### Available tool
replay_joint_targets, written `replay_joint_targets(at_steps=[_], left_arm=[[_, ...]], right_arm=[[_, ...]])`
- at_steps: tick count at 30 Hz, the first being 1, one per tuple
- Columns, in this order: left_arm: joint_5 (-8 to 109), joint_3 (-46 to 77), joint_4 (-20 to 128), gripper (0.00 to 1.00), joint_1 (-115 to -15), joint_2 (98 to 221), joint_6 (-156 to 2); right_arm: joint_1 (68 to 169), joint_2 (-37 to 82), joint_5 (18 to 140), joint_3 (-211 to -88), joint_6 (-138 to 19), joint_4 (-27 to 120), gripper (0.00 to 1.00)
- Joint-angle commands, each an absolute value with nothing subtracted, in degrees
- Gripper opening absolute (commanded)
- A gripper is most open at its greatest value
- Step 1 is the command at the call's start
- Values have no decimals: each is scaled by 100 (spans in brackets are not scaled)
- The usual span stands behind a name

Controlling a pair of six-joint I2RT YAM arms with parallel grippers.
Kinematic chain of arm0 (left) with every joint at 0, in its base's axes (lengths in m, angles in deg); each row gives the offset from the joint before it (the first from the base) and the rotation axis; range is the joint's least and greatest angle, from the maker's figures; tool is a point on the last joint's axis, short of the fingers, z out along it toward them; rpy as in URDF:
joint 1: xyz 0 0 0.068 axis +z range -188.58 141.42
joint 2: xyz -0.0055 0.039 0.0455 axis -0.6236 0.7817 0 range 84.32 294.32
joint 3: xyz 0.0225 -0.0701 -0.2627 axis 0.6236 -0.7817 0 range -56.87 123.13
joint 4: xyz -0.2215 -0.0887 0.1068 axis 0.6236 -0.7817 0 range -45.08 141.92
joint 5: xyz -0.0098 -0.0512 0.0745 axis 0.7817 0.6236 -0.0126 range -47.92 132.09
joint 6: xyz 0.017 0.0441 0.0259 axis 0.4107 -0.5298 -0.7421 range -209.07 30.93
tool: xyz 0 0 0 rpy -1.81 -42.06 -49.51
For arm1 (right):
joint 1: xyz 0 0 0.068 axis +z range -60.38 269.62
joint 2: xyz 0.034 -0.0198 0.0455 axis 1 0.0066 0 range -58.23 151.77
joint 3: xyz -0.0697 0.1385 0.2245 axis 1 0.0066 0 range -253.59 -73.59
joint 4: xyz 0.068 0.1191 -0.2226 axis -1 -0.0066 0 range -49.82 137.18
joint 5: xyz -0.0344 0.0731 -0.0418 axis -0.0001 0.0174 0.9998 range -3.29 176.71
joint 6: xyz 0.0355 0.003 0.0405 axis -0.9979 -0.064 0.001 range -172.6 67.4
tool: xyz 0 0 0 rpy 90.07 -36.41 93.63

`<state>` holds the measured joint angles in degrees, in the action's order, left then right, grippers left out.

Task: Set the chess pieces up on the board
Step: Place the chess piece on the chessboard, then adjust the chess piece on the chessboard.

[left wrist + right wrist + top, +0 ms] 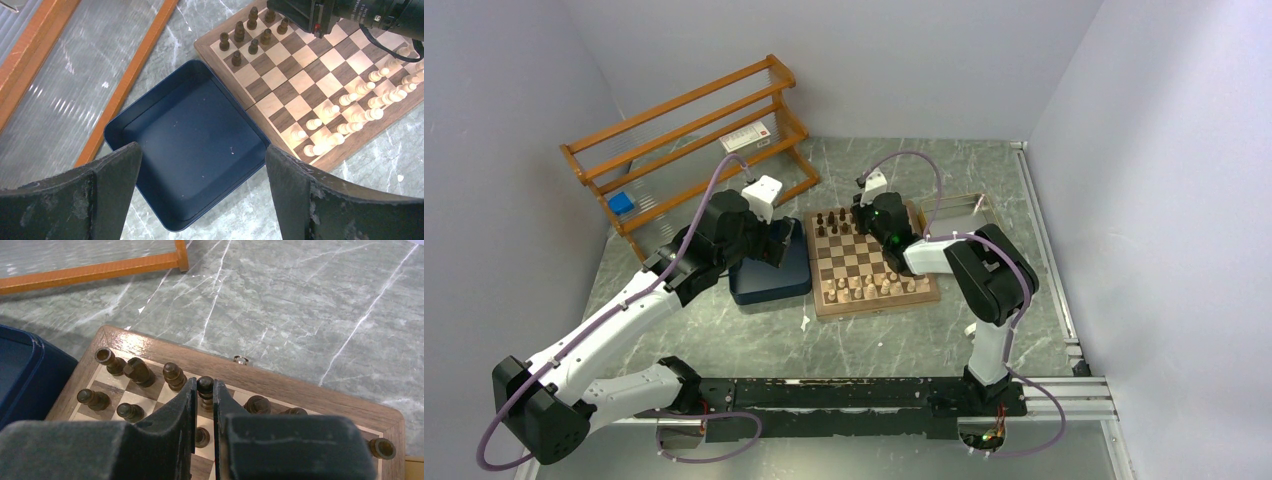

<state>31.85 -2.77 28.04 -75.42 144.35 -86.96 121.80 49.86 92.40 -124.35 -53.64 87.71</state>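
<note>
right gripper (204,390) pinches a dark chess piece (205,383) upright on the far rank of the board (310,395), seemingly to seat it squarely, while the left gripper (201,149) hangs wide apart, holding nothing, over the blue tray (190,105).

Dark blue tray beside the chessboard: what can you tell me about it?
The dark blue tray is a shallow square dish with rounded corners and a low upright rim, maybe metal. Its floor shows only pale specks. It sits flat on the marble table, close beside the board at its left edge; contact is unclear. The open left gripper hangs above it.
</note>
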Motion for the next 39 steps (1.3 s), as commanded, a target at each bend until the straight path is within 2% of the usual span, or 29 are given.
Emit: replay_joint_targets(at_steps=[1,3,11,15,28,32,39], left_arm=[[3162,-255,2880,98,-7539,14429,-8776],[3171,-251,2880,98,-7539,14440,-8775],[3179,-247,2880,98,-7541,14442,-8775],[3188,-247,2880,98,-7536,14437,-8775],[3224,-249,2872,98,-7541,14425,-8788],[3231,-262,2871,98,-7541,14388,-8792],[3255,-265,2872,98,-7541,14316,-8791]], right_arm=[[12209,5047,9315,-12387,-5304,9008,0],[12205,5056,9336,-12407,-5304,8985,2],[12205,5012,9417,-12508,-5313,8845,27],[12205,4926,9357,-12613,-5339,8686,31],[12182,4234,9199,-12774,-5628,7991,56],[12134,4038,9022,-12892,-5635,7316,57],[12084,3900,9369,-12799,-5492,6736,42]])
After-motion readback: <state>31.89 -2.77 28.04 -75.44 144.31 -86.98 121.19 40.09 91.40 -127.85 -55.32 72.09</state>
